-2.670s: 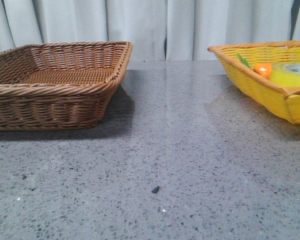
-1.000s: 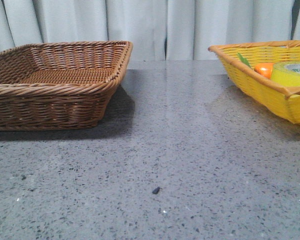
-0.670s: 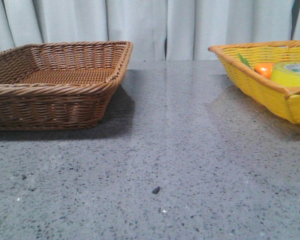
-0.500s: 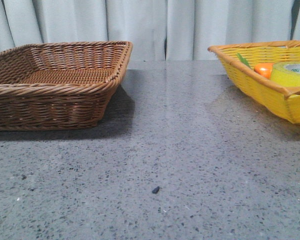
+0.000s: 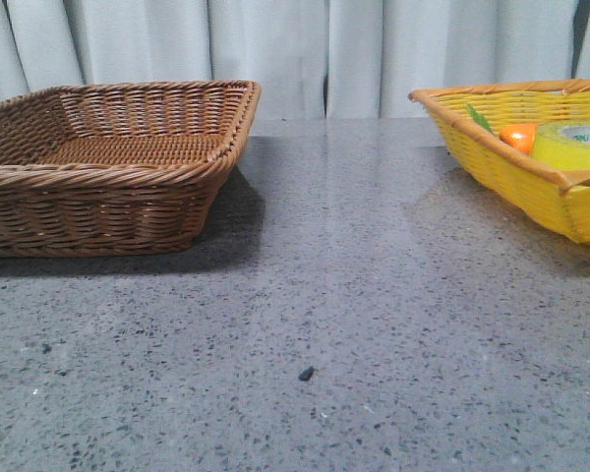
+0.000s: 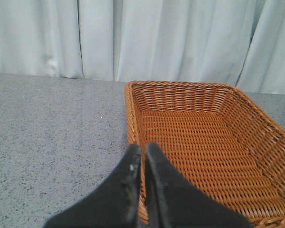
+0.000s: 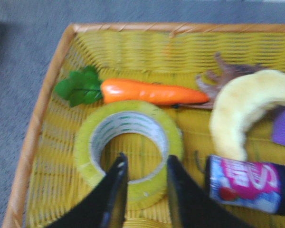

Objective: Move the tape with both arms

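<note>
We saw the tape (image 7: 128, 152) lying flat in the yellow basket (image 7: 42, 118) at the right of the grey table (image 5: 354, 295), with the carrot (image 7: 147, 91) just beyond it, a banana (image 7: 242, 109) and a pink can (image 7: 247, 183) beside it. In the front view only the top of the tape (image 5: 572, 146) showed above the basket rim (image 5: 492, 157). The right gripper (image 7: 143, 178) hung over the roll with its two dark fingers (image 7: 115, 190) parted a little; we could not tell whether they touched it or were around its near wall. The left gripper (image 6: 142, 164) hovered at the near rim of the brown wicker basket (image 6: 204, 142) on the left, its fingers pressed together and holding nothing
</note>
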